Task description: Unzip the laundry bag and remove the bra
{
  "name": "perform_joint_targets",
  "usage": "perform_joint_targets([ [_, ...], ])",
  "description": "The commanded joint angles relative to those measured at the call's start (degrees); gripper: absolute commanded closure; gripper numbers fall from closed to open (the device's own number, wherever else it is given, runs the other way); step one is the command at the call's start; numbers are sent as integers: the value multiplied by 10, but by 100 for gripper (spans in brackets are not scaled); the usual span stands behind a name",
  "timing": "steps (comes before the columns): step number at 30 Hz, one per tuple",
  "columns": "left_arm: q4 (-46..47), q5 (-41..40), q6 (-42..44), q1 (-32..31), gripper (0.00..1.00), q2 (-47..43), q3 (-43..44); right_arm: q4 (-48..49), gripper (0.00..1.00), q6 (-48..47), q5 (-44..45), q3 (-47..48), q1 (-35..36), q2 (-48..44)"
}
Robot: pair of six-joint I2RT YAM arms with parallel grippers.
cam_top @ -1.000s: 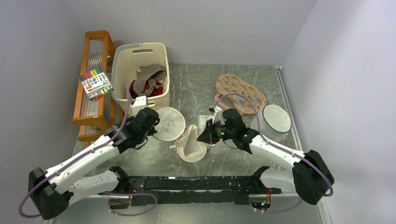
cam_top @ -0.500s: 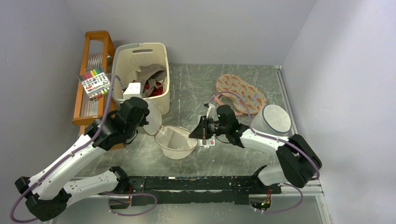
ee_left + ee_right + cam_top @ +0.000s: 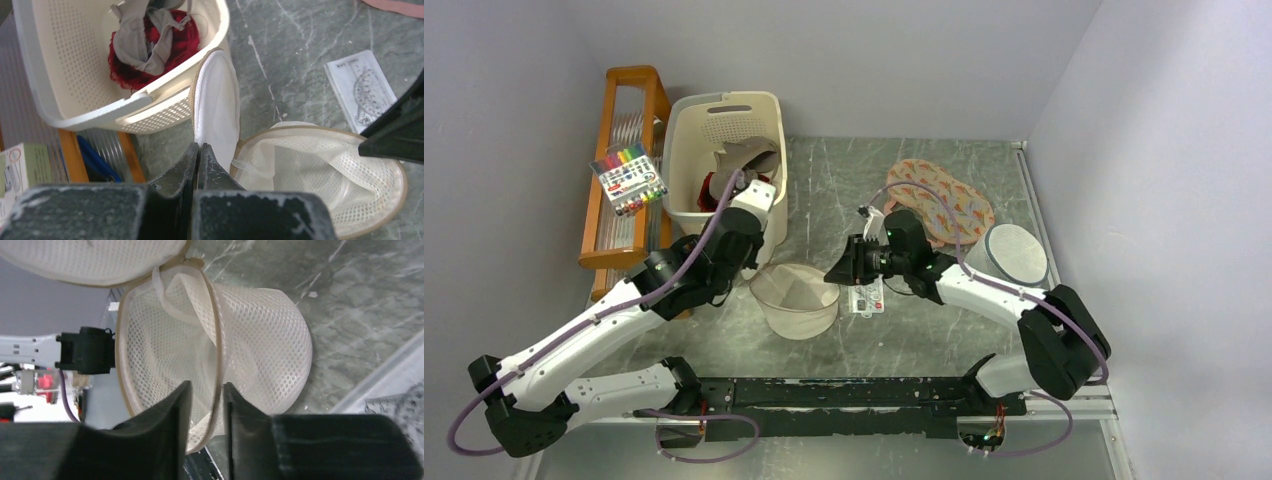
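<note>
Swung up over the last second, near the wooden rack (image 3: 624, 210) with its marker pack (image 3: 628, 180) and close against the white basket (image 3: 724, 130) of red and grey clothes (image 3: 150, 45). Left jaws pressed together, pinching the edge of the flat round flap (image 3: 216, 100) of the laundry bag (image 3: 796, 300); flap held upright on edge, touching the basket wall. Just right of that, on the desk (image 3: 844, 180), the bag's mesh bowl, mouth up, beige hoop for a rim, joined to the flap at one side; a second ago lying collapsed further right, since pulled open. Right jaws opening around the bowl's right rim, the hoop running between the fingers (image 3: 165, 430); edged slightly up the desk since then. Under the right arm, a printed card (image 3: 869, 298) flat on the desk, more exposed than before. Further right, patterned pads (image 3: 939, 200) and a whiter drum-shaped mesh bag (image 3: 1014, 255), well apart from the laundry bag, unmoved.
</note>
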Motion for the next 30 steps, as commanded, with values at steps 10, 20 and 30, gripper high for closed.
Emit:
perform_joint_targets([
  [10, 66, 26, 76, -55, 93, 11, -21, -183, 14, -4, 45, 115, -91, -77],
  [20, 60, 34, 83, -83, 93, 25, -28, -131, 12, 212, 73, 239, -25, 30],
  [30, 58, 37, 80, -114, 93, 36, -31, -67, 19, 293, 61, 243, 25, 101],
])
